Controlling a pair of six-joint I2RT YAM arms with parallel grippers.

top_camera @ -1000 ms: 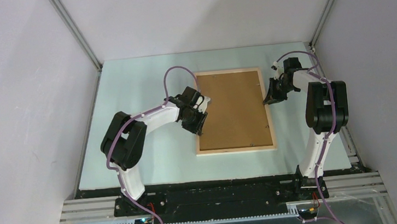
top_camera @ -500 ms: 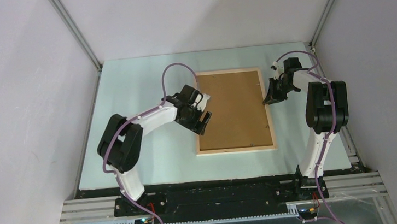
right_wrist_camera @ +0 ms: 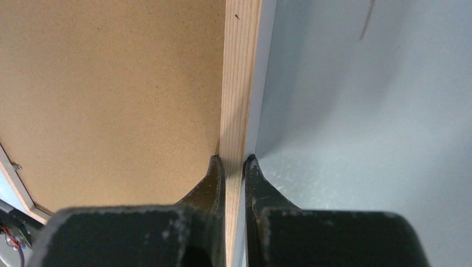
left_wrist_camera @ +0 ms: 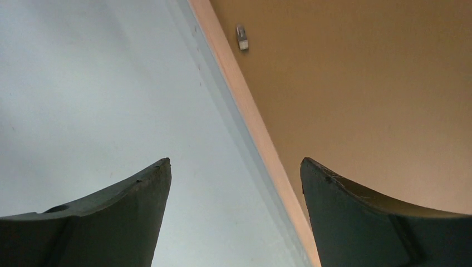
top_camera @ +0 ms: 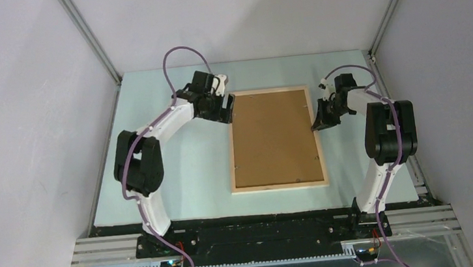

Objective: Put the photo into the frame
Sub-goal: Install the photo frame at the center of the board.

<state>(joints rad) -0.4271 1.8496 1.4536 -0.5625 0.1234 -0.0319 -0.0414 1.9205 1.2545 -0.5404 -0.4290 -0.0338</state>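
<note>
Okay, surroundings first: the only things near the frame (top_camera: 280,185) are the two arms and their looping purple cables (top_camera: 178,48). A brown backing board (top_camera: 275,136) fills the frame's opening and covers whatever lies under it. A small metal tab (left_wrist_camera: 242,38) sits at the board's edge by the left rail.

Left pincer (top_camera: 225,113) is at the far-left corner with its fingers spread wide, one tip over the bare desk (top_camera: 179,172) and the other over the board, gripping nothing. Right pincer (top_camera: 317,124) is clenched on the frame's right rail toward the far end, one finger on the board side and one on the outer side.

The desk is a pale blue-green sheet, matte. Plain light-grey walls (top_camera: 34,94) box it in on three sides, with aluminium posts (top_camera: 88,38) in the far corners.

The frame lies flat mid-desk, back side up, pale wood edges showing. Its long axis runs near-to-far, away from the arm bases, and its short sides are parallel to the desk's near edge.
</note>
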